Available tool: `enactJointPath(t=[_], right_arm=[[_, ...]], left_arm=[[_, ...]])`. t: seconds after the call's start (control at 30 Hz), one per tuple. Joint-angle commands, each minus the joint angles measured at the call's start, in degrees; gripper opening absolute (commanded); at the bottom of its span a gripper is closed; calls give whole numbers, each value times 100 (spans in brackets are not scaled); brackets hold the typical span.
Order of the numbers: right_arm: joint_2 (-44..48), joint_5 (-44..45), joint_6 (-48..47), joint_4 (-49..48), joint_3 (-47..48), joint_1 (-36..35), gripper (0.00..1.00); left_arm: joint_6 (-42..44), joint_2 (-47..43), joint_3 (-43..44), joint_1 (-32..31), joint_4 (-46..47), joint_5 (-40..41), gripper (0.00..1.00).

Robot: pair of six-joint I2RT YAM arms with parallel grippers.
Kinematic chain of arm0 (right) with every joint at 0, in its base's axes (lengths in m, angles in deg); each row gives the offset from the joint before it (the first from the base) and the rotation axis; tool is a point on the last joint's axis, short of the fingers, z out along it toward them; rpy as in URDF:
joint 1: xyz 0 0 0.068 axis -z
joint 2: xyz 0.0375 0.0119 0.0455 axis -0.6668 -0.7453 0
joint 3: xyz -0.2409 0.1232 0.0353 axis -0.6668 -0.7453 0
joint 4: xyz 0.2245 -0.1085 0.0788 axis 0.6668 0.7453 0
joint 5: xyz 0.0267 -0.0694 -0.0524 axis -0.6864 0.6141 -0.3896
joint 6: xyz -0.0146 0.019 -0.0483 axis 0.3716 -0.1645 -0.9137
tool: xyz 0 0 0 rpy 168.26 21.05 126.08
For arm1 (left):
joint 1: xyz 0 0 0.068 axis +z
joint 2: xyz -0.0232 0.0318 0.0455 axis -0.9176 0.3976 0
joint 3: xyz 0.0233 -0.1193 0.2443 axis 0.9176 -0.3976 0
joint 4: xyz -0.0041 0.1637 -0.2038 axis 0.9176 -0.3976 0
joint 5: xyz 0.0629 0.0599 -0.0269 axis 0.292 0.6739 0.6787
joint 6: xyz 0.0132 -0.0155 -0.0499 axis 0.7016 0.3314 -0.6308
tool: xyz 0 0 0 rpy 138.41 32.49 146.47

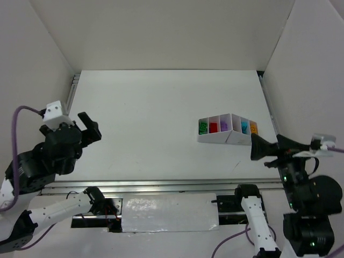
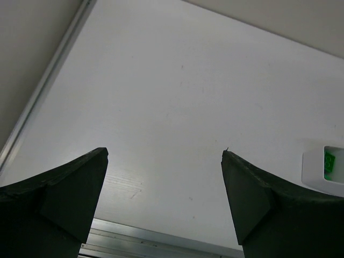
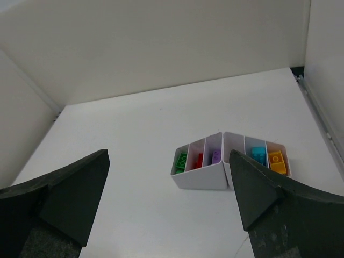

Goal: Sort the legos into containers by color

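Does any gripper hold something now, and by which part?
Nothing is held. The left gripper and the right gripper are both open and empty.

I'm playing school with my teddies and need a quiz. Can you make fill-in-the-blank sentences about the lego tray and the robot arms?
1. In the white tray, the green lego sits right beside the ____ lego.
2. The left gripper and the right gripper both have their jaws ____.
3. The tray stands nearer to the ____ gripper.
Missing words: red; open; right.
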Motion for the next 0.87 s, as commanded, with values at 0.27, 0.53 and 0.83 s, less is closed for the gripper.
enactJointPath(t=[0.27,0.53,0.83], right_arm=[[1145,1409,50,1981,282,-1349,100],[1612,2158,94,1990,80,-1807,100],[1550,2114,165,1850,-122,-1860,100]], left_arm=[[-152,-1015,662,-11,-1488,551,100],[-328,-1850,301,-2,-1542,419,99],[-328,-1781,249,-2,-1489,542,100]])
